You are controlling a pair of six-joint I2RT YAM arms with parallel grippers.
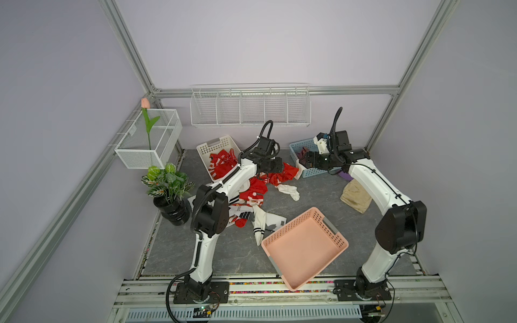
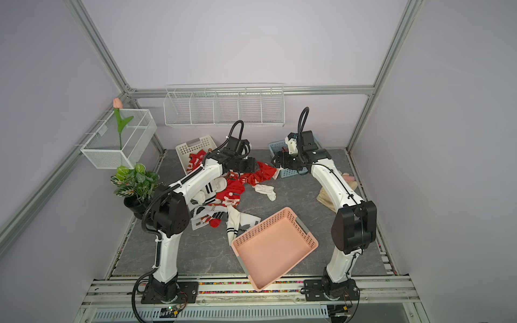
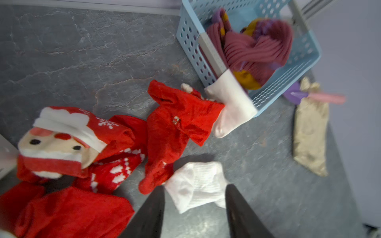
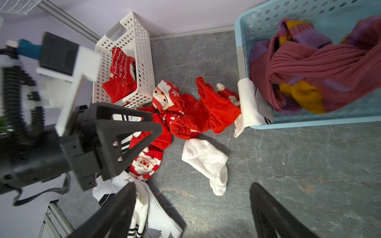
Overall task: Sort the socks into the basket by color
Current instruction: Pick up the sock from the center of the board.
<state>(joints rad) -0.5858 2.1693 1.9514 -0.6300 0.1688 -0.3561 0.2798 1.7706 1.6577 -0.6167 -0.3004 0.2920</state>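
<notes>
Red Santa socks [image 1: 257, 190] and white black-striped socks [image 1: 263, 223] lie heaped mid-table. More red socks [image 1: 221, 165] fill the white basket [image 1: 215, 142]. Maroon-orange socks [image 3: 257, 51] sit in the blue basket [image 3: 288, 74], and a white sock [image 3: 233, 99] hangs over its corner. The pink basket [image 1: 288, 225] in front holds nothing. My left gripper [image 3: 195, 186] hovers open above a plain white sock [image 3: 191, 197], beside a red sock [image 3: 171, 131]. My right gripper [image 4: 193, 184] stands open over bare floor near the blue basket, holding nothing.
Beige gloves [image 1: 355, 195] and a purple pink-handled brush [image 3: 296, 94] lie right of the blue basket. A potted plant [image 1: 167, 184] stands at the left edge. Wire baskets [image 1: 249, 109] hang on the back wall, another [image 1: 148, 139] on the left rail.
</notes>
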